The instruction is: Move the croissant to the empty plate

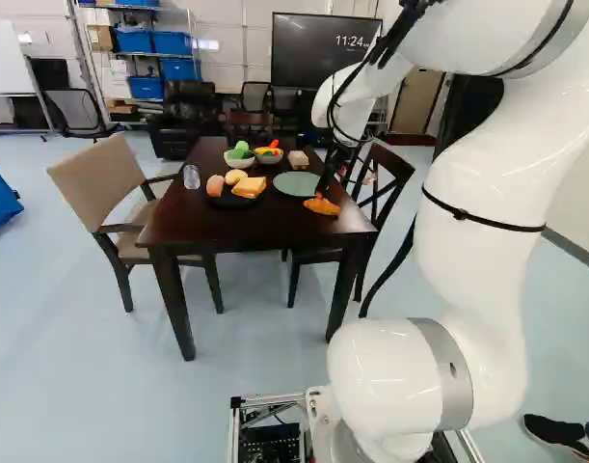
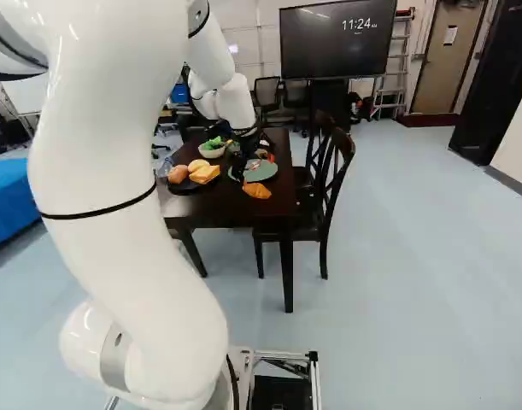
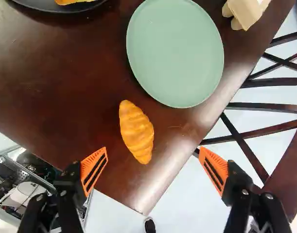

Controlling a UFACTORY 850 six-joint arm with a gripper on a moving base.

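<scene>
My gripper (image 2: pixel 240 164) hangs over the table's near right part in the right base view. In the wrist view the gripper (image 3: pixel 153 152) stands wide open, its two orange-padded fingers far apart with nothing gripped. The golden-orange croissant (image 3: pixel 137 132) lies on the bare dark tabletop, below and just ahead of the gap between the fingers. Beyond it is the pale green plate (image 3: pixel 175 51), with nothing on it; croissant and plate stand apart. The left base view shows the croissant (image 1: pixel 321 205) near the table's edge, closer than the green plate (image 1: pixel 296 183).
A black plate (image 1: pixel 232 200) holds bread and other food left of the green plate. Behind are bowls (image 1: pixel 239 159) of toy food, and a tan block-like item (image 1: pixel 298 159). A clear glass (image 1: pixel 191 177) stands at the left. Dark chairs (image 2: pixel 329 184) line the table's right side.
</scene>
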